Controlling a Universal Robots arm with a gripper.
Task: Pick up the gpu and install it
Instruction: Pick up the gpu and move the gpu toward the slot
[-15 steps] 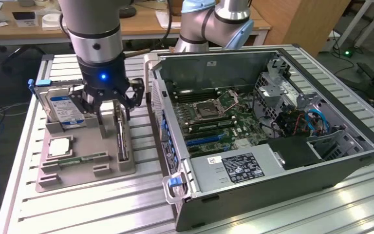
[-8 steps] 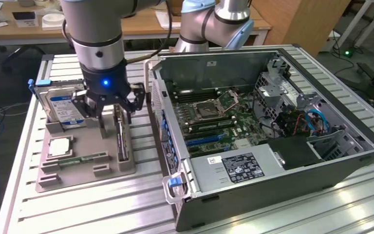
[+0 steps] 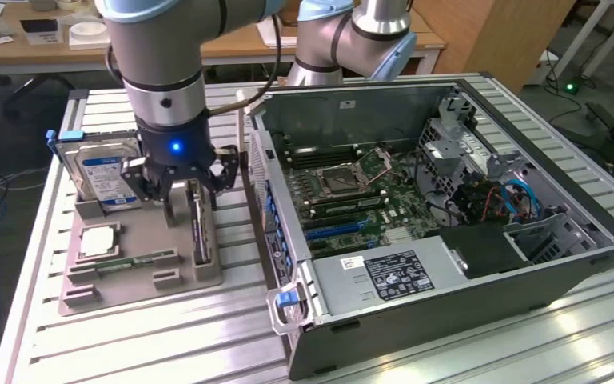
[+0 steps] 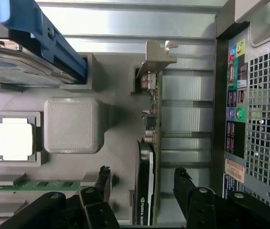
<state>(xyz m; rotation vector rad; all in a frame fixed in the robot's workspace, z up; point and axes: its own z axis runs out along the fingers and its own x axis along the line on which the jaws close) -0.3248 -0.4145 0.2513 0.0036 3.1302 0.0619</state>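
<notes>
Gripper (image 3: 189,192) hung open over the gpu (image 3: 199,234), jaws straddling it. The card stood on edge in its tray (image 3: 125,290) slot, so both faces offered grip. Contact apparently not yet made.

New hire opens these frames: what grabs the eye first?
The big computer case lies open on the exterior view's right, its green motherboard exposed. On the exterior view's left, the gripper is open and straddles the graphics card, which stands on edge in a gray tray. A hard drive with a blue label stands at the tray's far end.
</notes>
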